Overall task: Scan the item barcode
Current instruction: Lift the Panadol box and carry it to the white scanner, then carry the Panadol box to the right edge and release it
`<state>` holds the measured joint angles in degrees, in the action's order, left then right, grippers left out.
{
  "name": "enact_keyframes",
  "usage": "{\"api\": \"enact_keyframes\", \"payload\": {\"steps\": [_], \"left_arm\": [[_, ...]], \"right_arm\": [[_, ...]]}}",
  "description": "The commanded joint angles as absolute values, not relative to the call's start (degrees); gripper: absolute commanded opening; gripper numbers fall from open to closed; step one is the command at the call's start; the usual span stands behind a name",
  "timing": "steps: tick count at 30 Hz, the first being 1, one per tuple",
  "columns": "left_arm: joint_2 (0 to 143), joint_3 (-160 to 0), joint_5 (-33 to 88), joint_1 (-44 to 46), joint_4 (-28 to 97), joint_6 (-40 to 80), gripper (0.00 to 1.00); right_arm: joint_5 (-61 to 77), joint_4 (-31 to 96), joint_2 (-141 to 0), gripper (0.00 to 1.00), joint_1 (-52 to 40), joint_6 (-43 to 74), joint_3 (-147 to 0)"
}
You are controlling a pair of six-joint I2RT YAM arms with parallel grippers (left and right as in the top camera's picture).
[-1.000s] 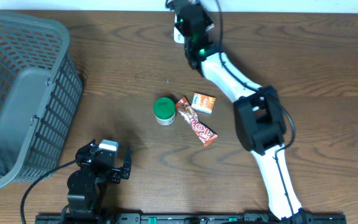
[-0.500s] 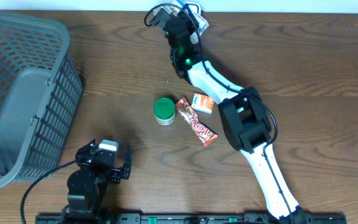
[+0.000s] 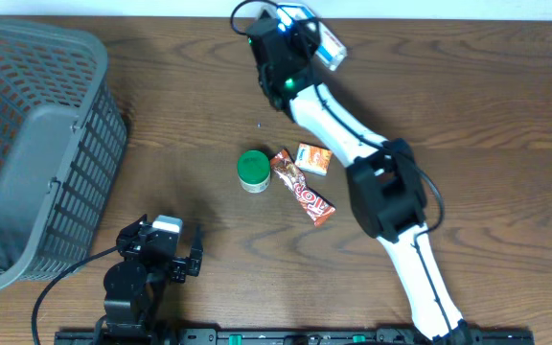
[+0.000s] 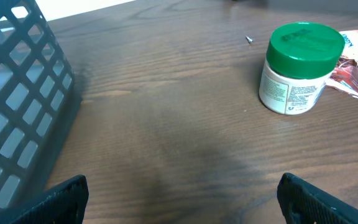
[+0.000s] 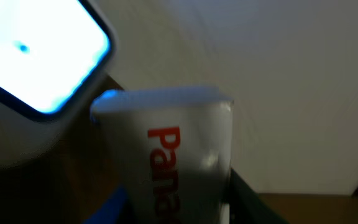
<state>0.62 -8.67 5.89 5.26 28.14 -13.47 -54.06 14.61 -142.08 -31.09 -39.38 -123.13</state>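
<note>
Nearest, low over the brown worktop (image 4: 166, 143): left tool (image 4: 182, 202), spread wide, nothing in it. Off to the left: grey basket (image 3: 27, 144). In the middle: green-lid jar (image 3: 253, 170) standing up, a red candy bar (image 3: 304, 189) just beside it, then a small orange box (image 3: 315, 158). Farthest, by the back edge: right tool (image 3: 307, 38), closed on a white box (image 5: 166, 155) with red letters, held up next to a glowing white screen (image 5: 36, 56).

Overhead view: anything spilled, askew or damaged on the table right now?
Nothing serious. The green-lidded jar stands upright and closed; the candy bar and orange box lie flat beside it. Only oddity: a tiny stray speck on the table, too small to identify.
</note>
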Motion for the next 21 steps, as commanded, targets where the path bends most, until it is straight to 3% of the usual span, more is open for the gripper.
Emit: {"api": "enact_keyframes", "payload": {"steps": [1, 5, 9, 13, 21], "left_arm": [[0.2, -8.0, 6.4, 5.1, 29.1, -13.0, 0.98], [0.2, -8.0, 6.4, 5.1, 29.1, -13.0, 0.98], [0.2, -8.0, 6.4, 5.1, 29.1, -13.0, 0.98], [0.2, -8.0, 6.5, 5.1, 29.1, -13.0, 0.98], [0.2, -8.0, 6.4, 5.1, 29.1, -13.0, 0.98]], "right_arm": [[-58.3, 24.8, -132.9, 0.29, -26.9, -25.9, -124.2], [-54.4, 43.6, -129.1, 0.28, -21.5, -12.7, -124.2], [-37.8, 63.3, -128.4, 0.31, -9.4, -3.2, -123.8], [-31.7, 66.7, -128.6, 0.22, -0.1, 1.7, -121.9], [-18.3, 65.5, -128.6, 0.31, 17.5, 1.9, -121.0]]}}
